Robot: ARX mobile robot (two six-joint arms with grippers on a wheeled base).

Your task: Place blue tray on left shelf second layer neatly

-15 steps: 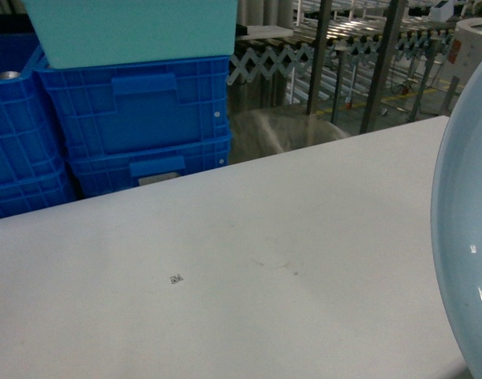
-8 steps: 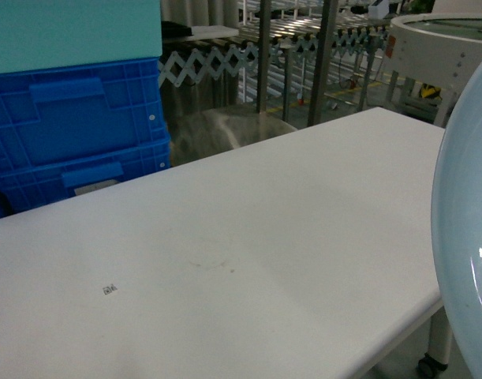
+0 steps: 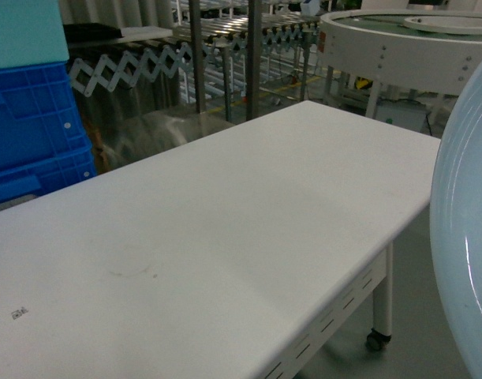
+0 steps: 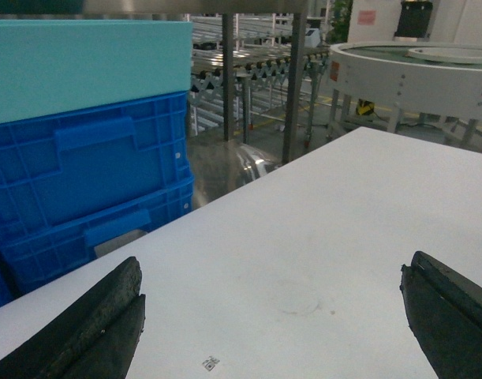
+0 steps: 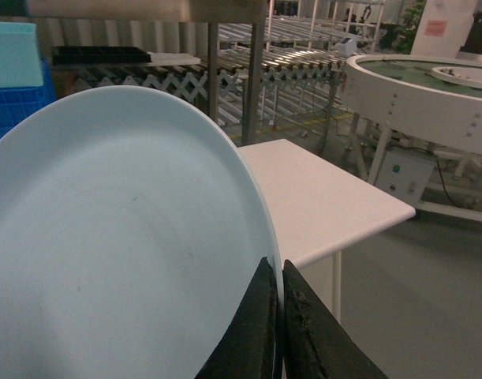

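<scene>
The right gripper is clamped on the blue tray's rim, holding it on edge off the white table's right end. The left gripper hangs spread wide and empty over that table; I judge the shelf lies out of view, away from the table and the blue crates.

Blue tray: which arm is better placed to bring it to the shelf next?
Right. The right gripper is shut on the rim of the blue tray, holding it up beside the white table. The left gripper hangs open and empty over that table.
</scene>
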